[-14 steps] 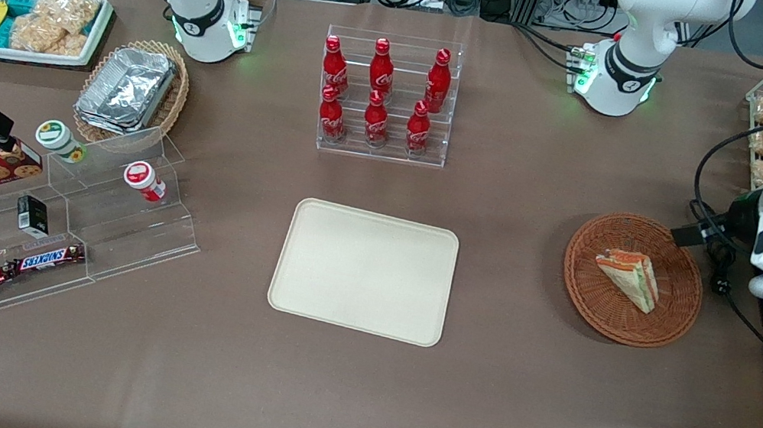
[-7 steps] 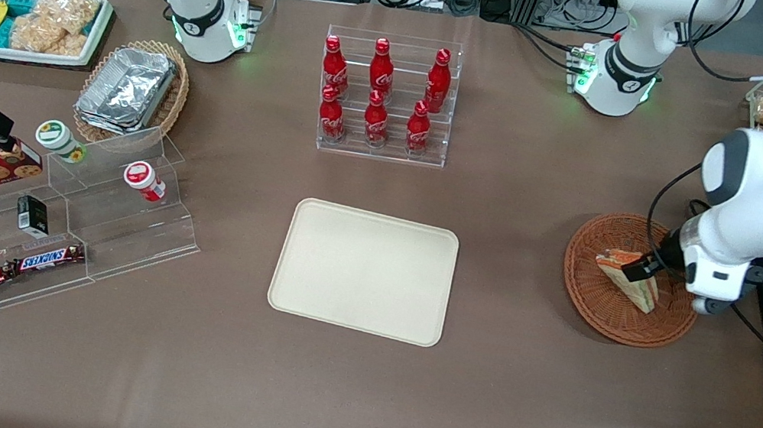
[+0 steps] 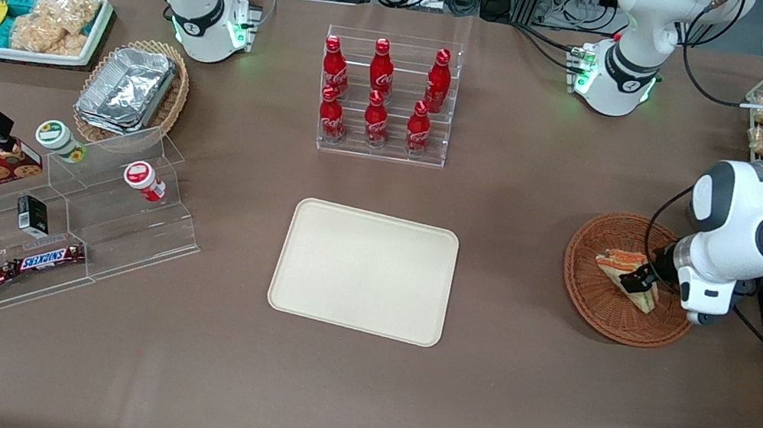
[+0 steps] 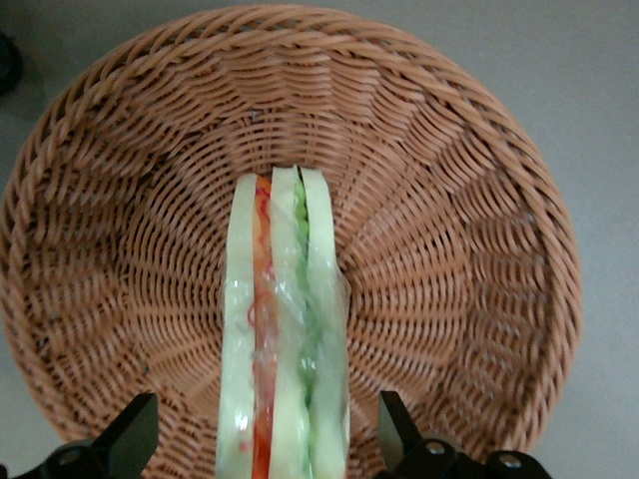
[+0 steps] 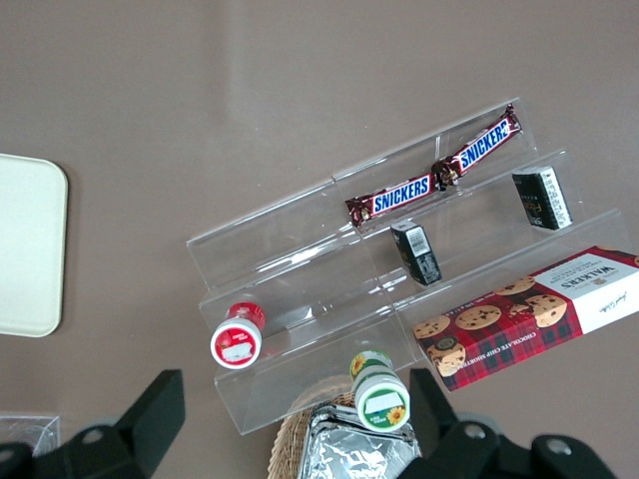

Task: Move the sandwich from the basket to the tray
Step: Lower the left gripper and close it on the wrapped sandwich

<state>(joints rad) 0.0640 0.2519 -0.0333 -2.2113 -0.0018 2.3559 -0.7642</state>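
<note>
While hovering low over the basket (image 3: 597,312), spread wide: hand (image 4: 270,439), fingers (image 4: 130,439) apart, straddling the sandwich (image 4: 285,339) without touching. Flat cream tray (image 3: 364,271), smooth plastic, rounded corners, bare, well apart toward the table's middle. Round reddish wicker weave. Smallest: clear-wrapped wedge standing on edge inside, pale bread, orange and green layers.
</note>
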